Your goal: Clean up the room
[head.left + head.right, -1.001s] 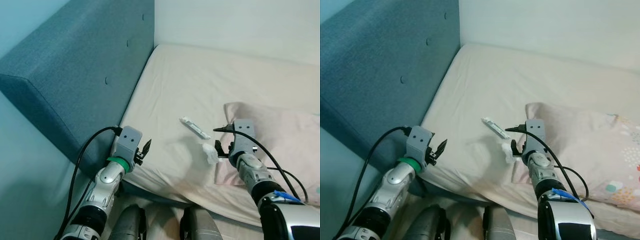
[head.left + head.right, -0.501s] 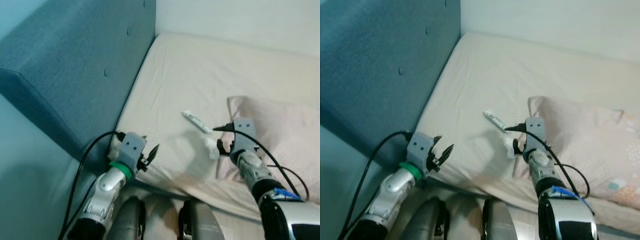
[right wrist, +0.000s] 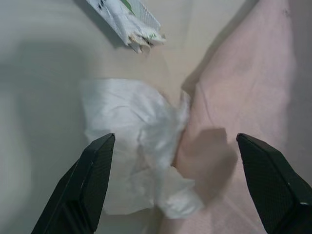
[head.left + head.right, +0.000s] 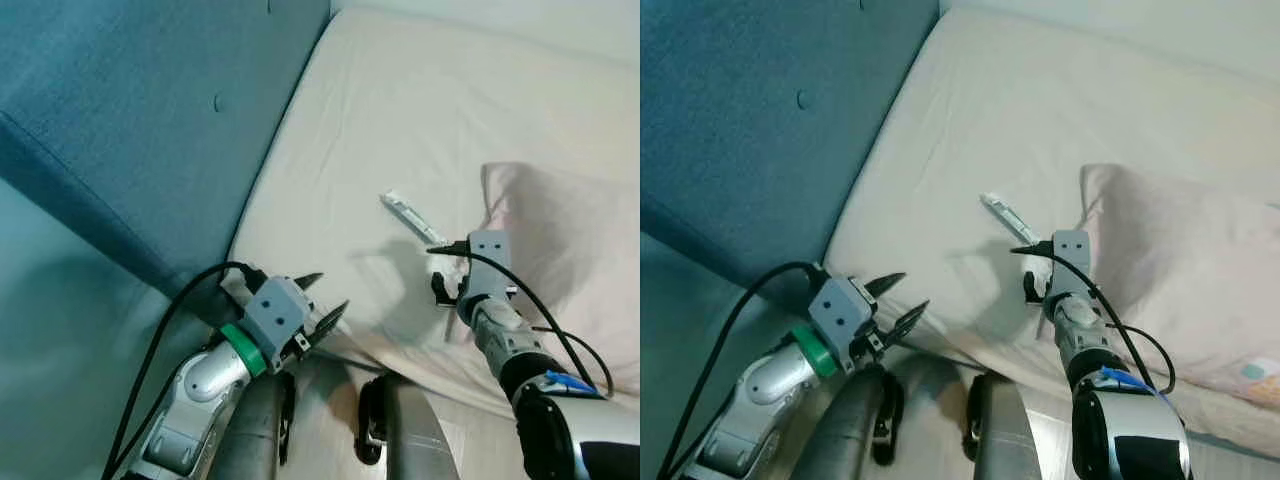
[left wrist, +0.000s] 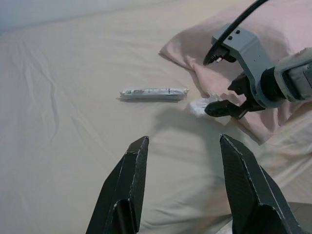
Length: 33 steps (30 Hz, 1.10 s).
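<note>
Presently my right gripper (image 3: 173,195) hangs with its fingers spread wide directly over the crumpled white tissue (image 3: 139,146), which lies on the bed (image 4: 400,110) near its front edge, touching the corner of the pink pillow (image 4: 560,230), with a torn, flat wrapper (image 4: 412,217) just beyond it. The risk I judge greatest is pinching pillowcase or sheet together with the tissue, since all three are soft, thin and wrinkled and the pillow's corner lies under one finger. My left gripper (image 5: 183,187) is also open, held off the bed's front corner beside the padded blue headboard (image 4: 150,110), empty.
</note>
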Motion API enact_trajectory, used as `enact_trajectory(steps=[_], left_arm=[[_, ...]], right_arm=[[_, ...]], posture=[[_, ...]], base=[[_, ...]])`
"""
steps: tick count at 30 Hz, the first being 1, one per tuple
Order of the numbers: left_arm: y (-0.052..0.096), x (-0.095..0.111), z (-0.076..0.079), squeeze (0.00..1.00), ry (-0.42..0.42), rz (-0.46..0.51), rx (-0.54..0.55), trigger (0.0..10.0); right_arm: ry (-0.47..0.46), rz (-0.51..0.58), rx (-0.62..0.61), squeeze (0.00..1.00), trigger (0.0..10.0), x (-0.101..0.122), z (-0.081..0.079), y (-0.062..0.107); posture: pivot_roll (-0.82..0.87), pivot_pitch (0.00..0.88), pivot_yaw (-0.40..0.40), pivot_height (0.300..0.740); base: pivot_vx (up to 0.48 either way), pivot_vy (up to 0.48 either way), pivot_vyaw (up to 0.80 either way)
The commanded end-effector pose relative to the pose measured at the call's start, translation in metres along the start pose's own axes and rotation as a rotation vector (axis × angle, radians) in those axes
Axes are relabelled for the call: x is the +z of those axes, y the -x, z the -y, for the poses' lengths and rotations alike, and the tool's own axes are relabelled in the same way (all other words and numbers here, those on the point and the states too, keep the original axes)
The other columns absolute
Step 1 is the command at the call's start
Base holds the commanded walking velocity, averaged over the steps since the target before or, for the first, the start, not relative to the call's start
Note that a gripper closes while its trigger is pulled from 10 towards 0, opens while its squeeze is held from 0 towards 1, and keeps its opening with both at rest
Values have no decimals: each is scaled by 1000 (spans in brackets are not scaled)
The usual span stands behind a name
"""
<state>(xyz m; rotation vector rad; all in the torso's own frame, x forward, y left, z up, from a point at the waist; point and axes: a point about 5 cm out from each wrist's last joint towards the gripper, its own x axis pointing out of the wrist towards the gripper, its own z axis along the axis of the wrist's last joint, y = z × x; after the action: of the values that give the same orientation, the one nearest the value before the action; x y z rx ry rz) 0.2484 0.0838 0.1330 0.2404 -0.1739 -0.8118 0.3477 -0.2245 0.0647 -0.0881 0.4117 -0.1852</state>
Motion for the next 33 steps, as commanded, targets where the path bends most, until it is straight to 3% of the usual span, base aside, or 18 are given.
enact_trajectory(steps=[1,2,3,4,33], left_arm=[[4,-2,7,0,27,-24,-22,10000],[4,-2,8,0,30,-26,-24,10000],[5,-2,9,0,32,-28,-25,10000],[6,-1,10,0,31,-31,-28,10000],[4,-2,14,0,52,-82,-34,10000]], right_arm=[[14,-62,-14,0,10000,-15,0,2],[0,-72,-23,0,3922,-17,1,3],[-9,-79,-30,0,3922,-19,1,3],[-19,-82,-34,0,275,-20,2,3],[-43,-62,-27,0,0,-16,-1,3]], posture=[[273,379,49,655],[276,381,47,655],[276,381,47,655],[278,382,46,655],[257,367,26,655]], base=[[0,0,0],[0,0,0],[0,0,0],[0,0,0],[0,0,0]])
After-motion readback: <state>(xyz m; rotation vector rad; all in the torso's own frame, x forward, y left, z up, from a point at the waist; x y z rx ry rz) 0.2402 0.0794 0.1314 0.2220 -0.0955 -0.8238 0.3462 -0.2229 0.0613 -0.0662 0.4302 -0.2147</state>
